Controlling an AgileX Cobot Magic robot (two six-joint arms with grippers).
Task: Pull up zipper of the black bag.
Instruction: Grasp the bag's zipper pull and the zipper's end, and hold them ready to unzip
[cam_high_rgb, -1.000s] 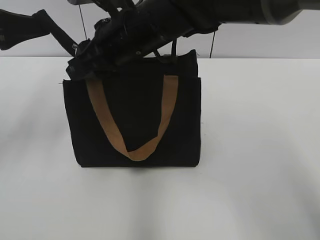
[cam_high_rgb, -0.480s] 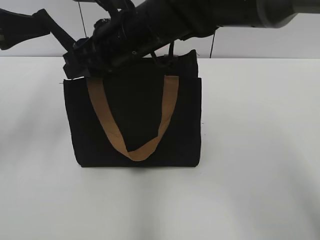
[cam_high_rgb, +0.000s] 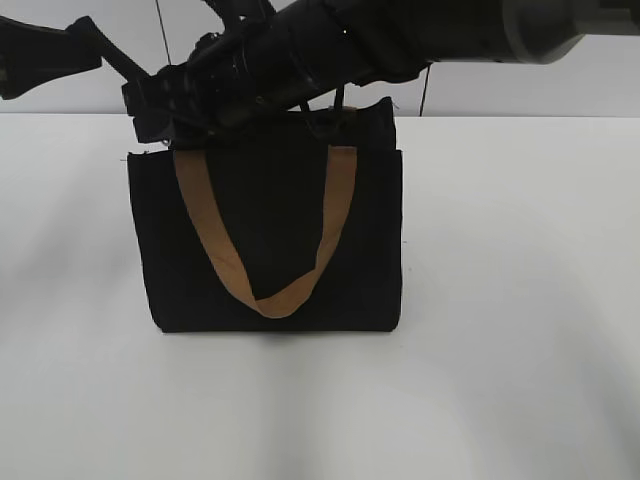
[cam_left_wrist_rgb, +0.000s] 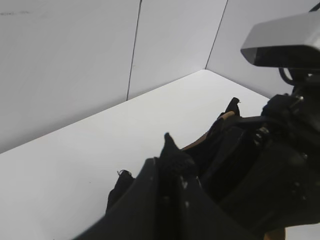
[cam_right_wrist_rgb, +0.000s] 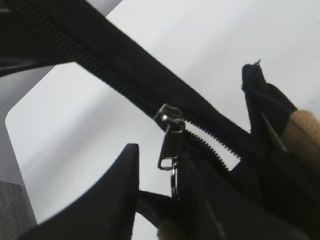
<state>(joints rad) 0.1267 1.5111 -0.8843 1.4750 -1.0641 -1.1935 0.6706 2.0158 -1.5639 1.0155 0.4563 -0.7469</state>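
The black bag (cam_high_rgb: 270, 230) stands upright on the white table, its tan handle (cam_high_rgb: 205, 220) hanging down the front. My right arm reaches across the bag's top to its left corner, where the right gripper (cam_high_rgb: 150, 105) sits. In the right wrist view the right gripper (cam_right_wrist_rgb: 152, 165) is open. The silver zipper pull (cam_right_wrist_rgb: 167, 145) hangs from the black zip line (cam_right_wrist_rgb: 100, 65) between the fingers, against the right finger. My left gripper (cam_left_wrist_rgb: 172, 160) is shut on the end of the bag's black zip strip. In the exterior view the left gripper is visible at the upper left.
The white table (cam_high_rgb: 520, 300) surrounds the bag on all sides. A white wall with panel seams (cam_left_wrist_rgb: 135, 50) stands behind it. The left arm (cam_high_rgb: 45, 55) comes in from the upper left. The right arm's camera housing (cam_left_wrist_rgb: 280, 45) shows in the left wrist view.
My right arm's gripper end has moved a little up and to the left along the bag's top. The bag's top left edge has risen slightly. The left arm has barely moved.
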